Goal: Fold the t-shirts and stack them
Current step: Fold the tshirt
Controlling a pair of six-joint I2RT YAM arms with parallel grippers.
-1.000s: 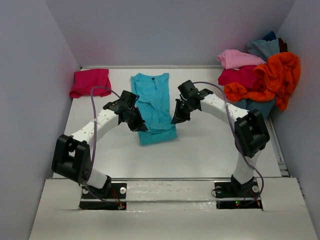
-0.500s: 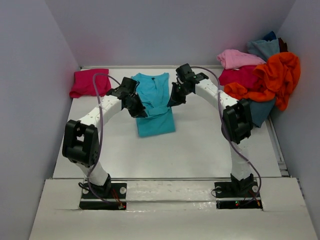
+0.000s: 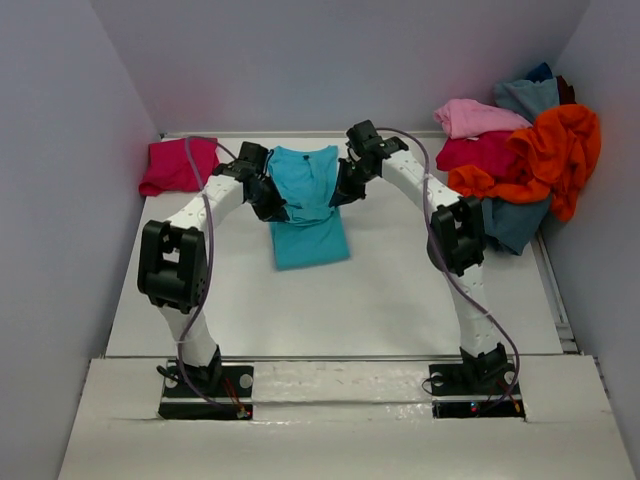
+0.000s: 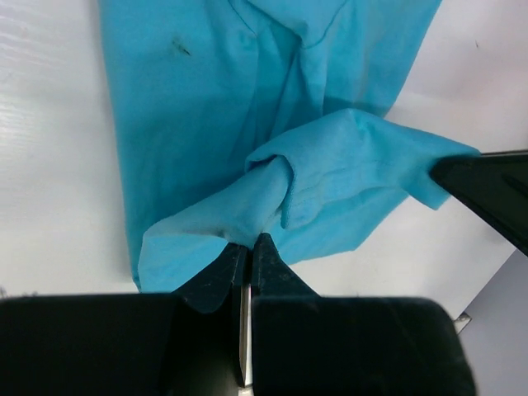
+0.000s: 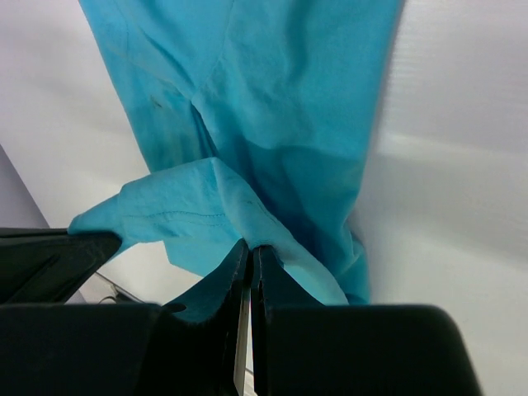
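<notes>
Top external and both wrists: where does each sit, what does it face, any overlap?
Top external: above and behind the bases, looking down on the white table; both arms whole, left gripper and right gripper shut on the bright turquoise cloth t-shirt.
Left wrist: on the left arm, looking down past its gripper at the pinched shirt fold; right gripper's tip at right edge.
Right wrist: on the right arm, mirrored; left gripper's tip at left edge.
Shared: both wrists see the same raised fold.

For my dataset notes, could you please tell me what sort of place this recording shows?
Probably a lab cell for robot laundry folding, not a home: a white table boxed in by plain walls, two arms bolted at its near edge, and a pile of shirts in the far right corner.
</notes>
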